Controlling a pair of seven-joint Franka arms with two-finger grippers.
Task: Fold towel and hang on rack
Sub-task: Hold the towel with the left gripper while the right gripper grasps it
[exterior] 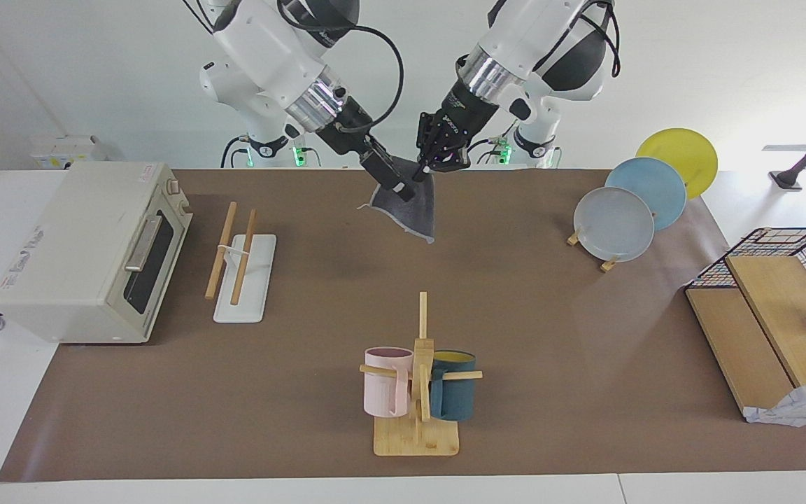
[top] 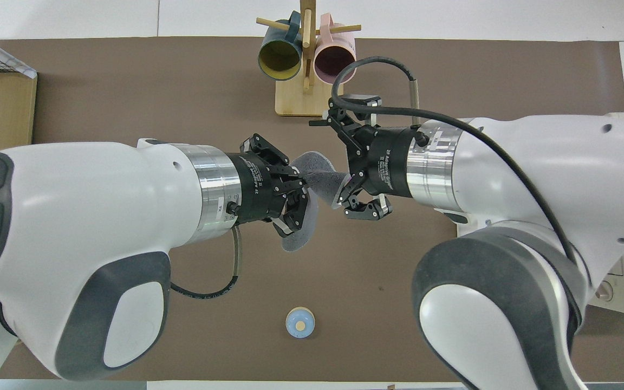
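Note:
The towel [exterior: 413, 210] hangs dark grey side out over the table's middle, at the robots' end. My left gripper [exterior: 422, 168] is shut on its top corner. From above, the towel [top: 312, 170] shows as a curled grey fold at the left gripper [top: 300, 181]. My right gripper [exterior: 401, 187] is open at the towel's upper edge, and from above the right gripper [top: 333, 168] has its jaws spread around the fold's free end. Whether it touches the cloth I cannot tell. The rack [exterior: 235, 252] stands beside the oven; the right arm covers it in the overhead view.
A toaster oven [exterior: 88, 252] sits at the right arm's end. A mug tree [exterior: 417, 392] with two mugs stands farthest from the robots. Plates on a stand [exterior: 627, 210] and a wire basket with wooden boards [exterior: 767, 308] are at the left arm's end. A small blue round object [top: 300, 322] lies near the robots.

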